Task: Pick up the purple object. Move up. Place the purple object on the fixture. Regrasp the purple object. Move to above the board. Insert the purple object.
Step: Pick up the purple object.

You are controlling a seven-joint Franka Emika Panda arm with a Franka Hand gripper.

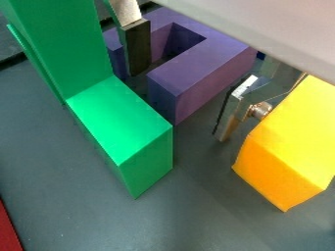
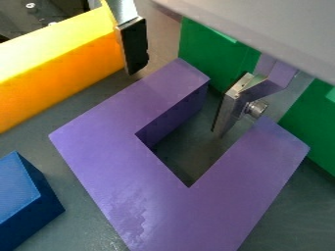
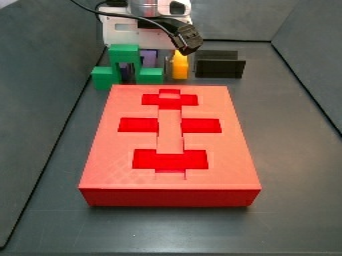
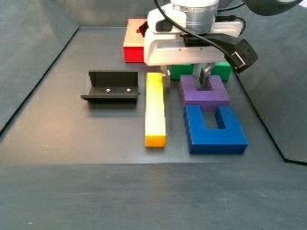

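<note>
Down low at the purple object (image 2: 157, 162), the gripper (image 2: 183, 78) straddles one arm of the U with its fingers (image 2: 233, 103) spread, not clamped. That block lies flat on the floor between the yellow bar (image 4: 155, 110) and a green block (image 1: 112, 118), beside the blue block (image 4: 216, 126).

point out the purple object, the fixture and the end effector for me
purple object (image 2: 124, 157): wrist view, on its flat top face.
fixture (image 4: 110, 86): side view, on its dark bracket body.
end effector (image 2: 177, 83): wrist view, midway between the fingertips, which straddle one arm of the purple object.
</note>
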